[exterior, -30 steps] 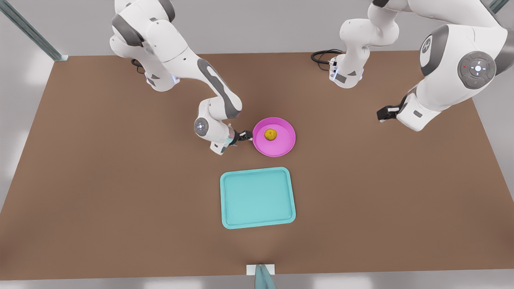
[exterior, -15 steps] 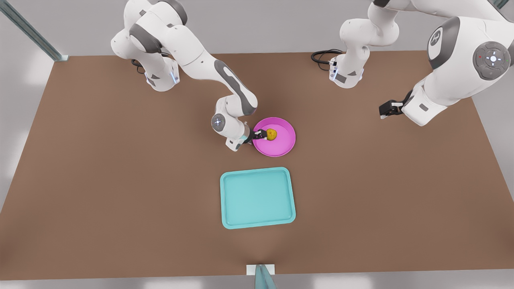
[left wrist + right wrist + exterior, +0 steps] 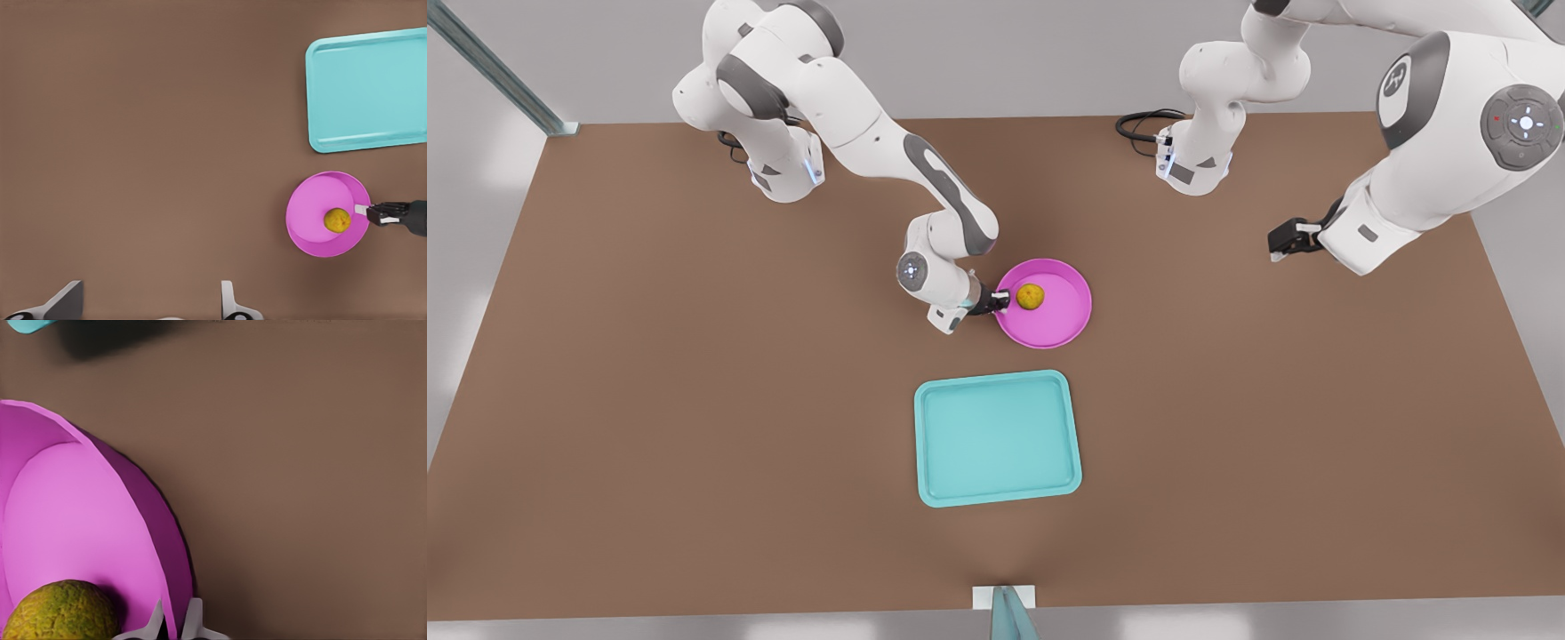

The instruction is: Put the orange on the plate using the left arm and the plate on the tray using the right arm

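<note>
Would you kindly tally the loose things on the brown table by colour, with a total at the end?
Yellow-orange: 1, the orange, lying in the plate.
Magenta-pink: 1, the plate, its rim between the right gripper jaws.
Teal: 1, the tray, bare, apart from the plate.
Total: 3.

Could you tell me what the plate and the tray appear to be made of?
The plate looks like smooth, matte magenta plastic: uniform colour, thin moulded rim. The tray likewise seems moulded teal plastic, with rounded corners and a low rim. Being renders, neither is certain.
</note>
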`<control>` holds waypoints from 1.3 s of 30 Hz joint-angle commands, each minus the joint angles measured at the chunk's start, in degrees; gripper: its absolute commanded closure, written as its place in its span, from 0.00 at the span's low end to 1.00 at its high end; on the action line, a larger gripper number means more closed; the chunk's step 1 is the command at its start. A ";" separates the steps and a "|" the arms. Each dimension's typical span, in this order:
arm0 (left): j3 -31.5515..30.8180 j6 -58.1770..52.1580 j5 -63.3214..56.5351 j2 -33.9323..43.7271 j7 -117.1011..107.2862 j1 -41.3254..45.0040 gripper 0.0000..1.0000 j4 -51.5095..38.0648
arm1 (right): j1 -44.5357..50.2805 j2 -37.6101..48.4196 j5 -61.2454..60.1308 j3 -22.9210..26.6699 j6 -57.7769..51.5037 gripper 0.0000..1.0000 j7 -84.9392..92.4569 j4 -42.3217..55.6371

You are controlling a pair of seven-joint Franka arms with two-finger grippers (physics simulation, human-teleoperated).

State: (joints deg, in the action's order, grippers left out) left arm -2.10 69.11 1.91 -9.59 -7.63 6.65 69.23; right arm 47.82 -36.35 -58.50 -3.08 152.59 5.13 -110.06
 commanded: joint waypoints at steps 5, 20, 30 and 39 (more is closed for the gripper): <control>-0.01 -1.69 -0.06 0.01 1.75 -0.06 0.00 -0.06 | -1.94 3.04 0.23 0.18 -2.91 0.79 -1.00 1.08; -0.01 -1.78 -0.15 -0.34 1.13 0.03 0.00 -0.06 | -24.70 -5.74 1.11 0.53 -16.27 0.79 -1.00 20.67; -0.09 -1.61 -0.15 -0.87 1.22 -0.06 0.00 -0.06 | -24.44 -6.45 1.20 0.53 -16.80 0.00 -1.00 21.11; 0.08 -1.96 -0.68 -0.78 1.57 -0.06 0.00 0.03 | -37.35 -4.60 53.40 20.05 -84.74 0.00 8.75 48.27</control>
State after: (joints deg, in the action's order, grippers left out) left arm -2.06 67.37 1.46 -10.46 -6.38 6.64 69.26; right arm 13.14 -41.13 -25.91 16.06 103.57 2.94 -65.87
